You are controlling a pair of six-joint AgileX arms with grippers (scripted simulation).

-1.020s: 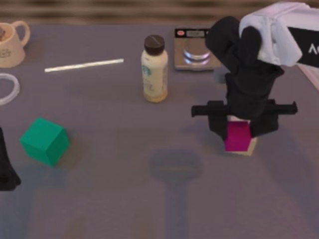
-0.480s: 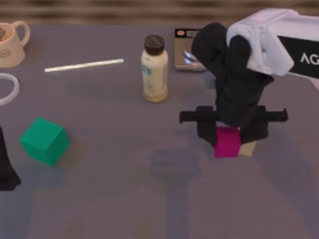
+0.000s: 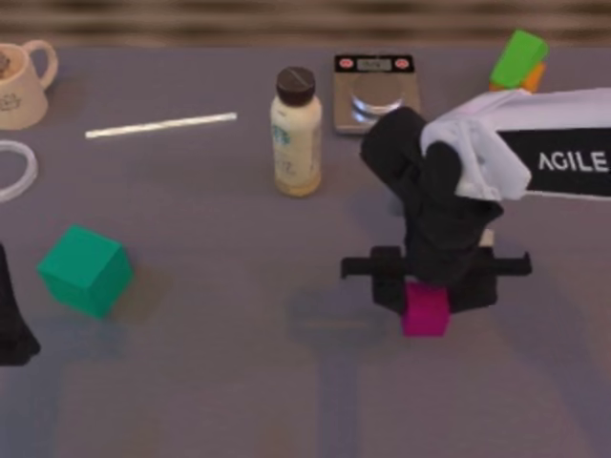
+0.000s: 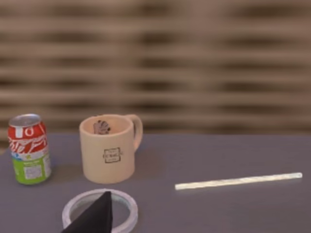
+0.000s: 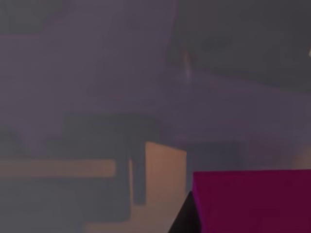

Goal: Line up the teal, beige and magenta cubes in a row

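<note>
Looking down from the top first: my right gripper (image 3: 425, 296) is right of the table's middle with its jaws clamped on the magenta cube (image 3: 425, 310); whether the cube is off the table or resting on it, I can't tell from up here. The teal cube (image 3: 86, 269) sits way over on the left, well apart from it, turned a bit askew. My left gripper (image 3: 11, 324) is parked at the left edge, near the teal one; can't tell how its jaws stand. Only a sliver of the beige cube shows from above; I'd guess the right arm is hiding the rest. Other stuff on the table: a bottle (image 3: 296, 134), a scale (image 3: 375, 91), a stick (image 3: 160, 124), a mug (image 3: 21, 84), a ring (image 3: 14, 170), and a lime-green block (image 3: 518, 57) on an orange one at the far right.

Left wrist view: just the mug (image 4: 108, 148), a soda can (image 4: 29, 148), the stick (image 4: 238, 180) and the ring (image 4: 99, 211) with a dark finger tip (image 4: 95, 218) over it; nothing of the task.

Right wrist view: the magenta cube (image 5: 252, 201) fills the near corner, and only bare table shows beyond it.

So as I read it, no row yet; magenta is in hand, beige is close by, and teal hasn't been brought over at all, so most of the job is left.
</note>
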